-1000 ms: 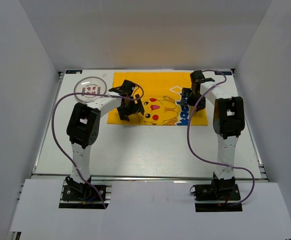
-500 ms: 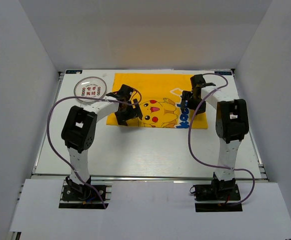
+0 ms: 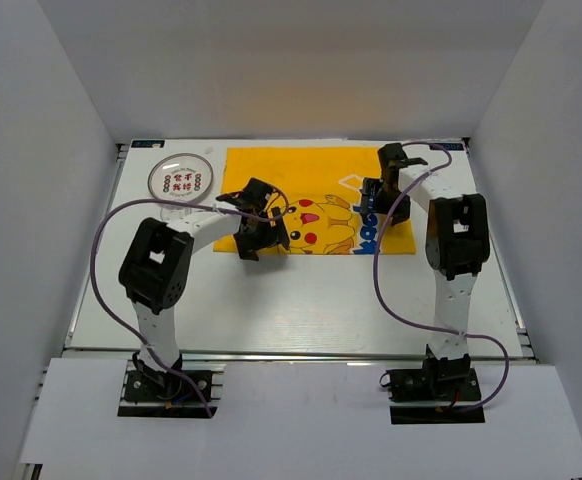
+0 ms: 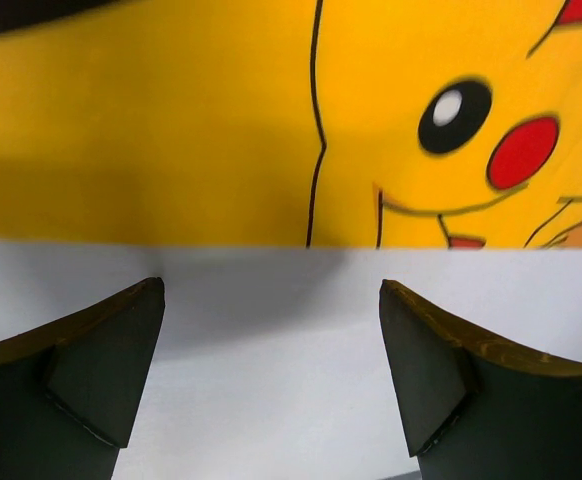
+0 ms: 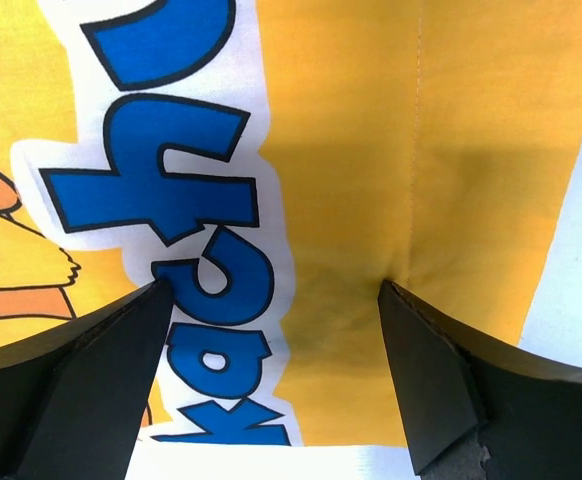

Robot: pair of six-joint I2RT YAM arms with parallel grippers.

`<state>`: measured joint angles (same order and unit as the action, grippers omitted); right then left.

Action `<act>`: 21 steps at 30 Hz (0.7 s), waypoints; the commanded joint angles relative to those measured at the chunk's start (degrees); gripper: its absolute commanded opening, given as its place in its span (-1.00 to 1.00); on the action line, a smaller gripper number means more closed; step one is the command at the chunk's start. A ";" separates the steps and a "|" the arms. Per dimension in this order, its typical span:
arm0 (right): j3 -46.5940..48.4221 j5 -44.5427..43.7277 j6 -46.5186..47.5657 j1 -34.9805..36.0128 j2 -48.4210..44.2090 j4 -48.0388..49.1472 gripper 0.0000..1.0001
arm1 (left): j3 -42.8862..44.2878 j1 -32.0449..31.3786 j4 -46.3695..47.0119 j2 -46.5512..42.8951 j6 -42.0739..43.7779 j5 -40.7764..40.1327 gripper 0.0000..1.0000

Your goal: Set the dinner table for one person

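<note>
The white dinner table (image 3: 301, 300) carries a yellow cartoon-printed cloth mat (image 3: 311, 175) spread flat at the back middle. My left gripper (image 3: 261, 238) hangs open and empty over the mat's near left edge; the left wrist view shows the mat's front edge (image 4: 271, 240) just beyond its fingertips (image 4: 121, 330), with bare table below. My right gripper (image 3: 389, 205) is open and empty, low over the mat's right part; its fingertips (image 5: 421, 330) rest at the cloth beside the blue lettering (image 5: 201, 260), which puckers slightly there.
A clear glass plate (image 3: 180, 177) with red marks sits at the back left, just left of the mat. White walls enclose the table on three sides. A metal rail (image 3: 301, 350) runs along the near edge. Purple cables loop from both arms.
My left gripper has slid toward the near side, from over the mat's left part to its front edge. My right gripper shifted slightly and stays over the mat's right part.
</note>
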<state>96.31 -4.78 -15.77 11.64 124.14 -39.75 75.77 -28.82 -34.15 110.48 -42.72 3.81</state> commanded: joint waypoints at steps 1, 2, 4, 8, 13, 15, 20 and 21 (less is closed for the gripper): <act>2.21 0.12 0.66 -0.04 2.52 -0.86 0.78 | -0.45 -1.15 -2.05 -6.67 -0.61 -1.79 0.96; 1.60 0.29 0.57 -0.12 1.90 -0.68 0.79 | 0.51 -1.15 -2.67 -7.20 -0.44 -2.84 0.96; 1.16 0.64 0.56 0.22 1.37 0.37 0.78 | 1.57 -1.15 -4.34 -8.34 0.09 -5.02 0.96; 2.82 0.30 0.48 0.05 1.20 -0.77 0.79 | 4.30 -1.15 -6.54 -9.66 0.62 -6.01 0.96; 4.67 0.47 2.15 -0.21 1.37 -1.30 0.79 | 5.97 -1.15 -8.47 -11.77 1.76 -6.71 0.96; 5.02 0.64 3.19 -0.21 1.63 -1.39 0.78 | 7.55 -1.15 -9.87 -12.48 2.46 -7.59 0.96; 5.64 2.75 5.57 -0.13 1.55 -1.48 0.78 | 11.94 0.25 -14.71 -15.46 4.75 -12.94 0.96; 5.64 3.62 5.92 -0.21 1.46 -1.30 0.79 | 12.82 0.78 -16.19 -16.16 5.45 -14.26 0.96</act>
<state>100.05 -3.49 -12.45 11.64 125.34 -40.51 84.71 -29.23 -46.48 100.29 -39.62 -5.17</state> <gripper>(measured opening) 0.891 0.978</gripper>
